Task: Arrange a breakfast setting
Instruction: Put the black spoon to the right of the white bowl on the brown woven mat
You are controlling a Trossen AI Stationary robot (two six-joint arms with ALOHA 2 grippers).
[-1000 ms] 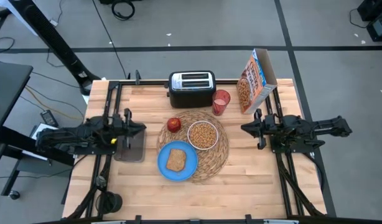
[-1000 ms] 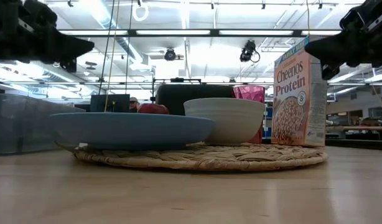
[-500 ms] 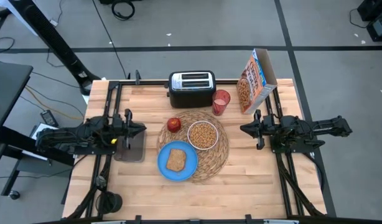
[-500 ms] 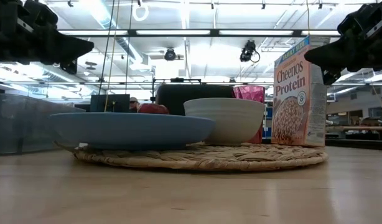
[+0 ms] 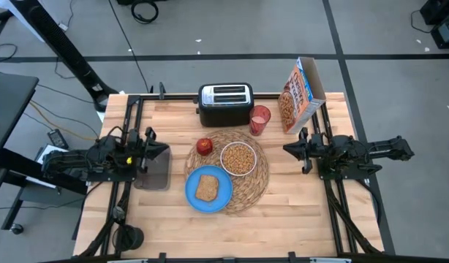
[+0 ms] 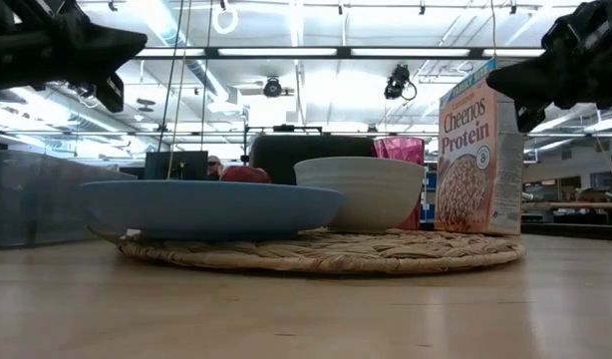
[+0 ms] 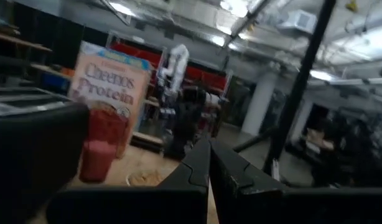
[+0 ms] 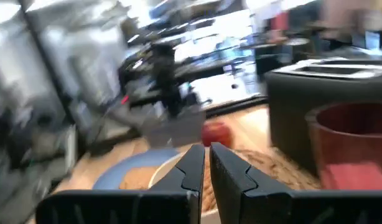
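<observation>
Round woven placemat [image 5: 228,169] as landmark: blue plate [image 5: 208,189] with toast [image 5: 206,188] on its near edge, bowl [image 5: 238,158] and apple [image 5: 204,146] farther on it. Red cup [image 5: 259,120] and Cheerios box [image 5: 300,95] beyond. Left pincer [image 5: 150,152] and right pincer [image 5: 292,150] flank it, both pressed together.

a robotics lab or workshop hall: the wooden bench [image 5: 283,212] stands on a grey taped concrete floor [image 5: 232,29], cables [image 5: 144,10] trail beside it, and fluorescent ceiling lights [image 6: 286,52] and shelving stretch beyond the bench.
</observation>
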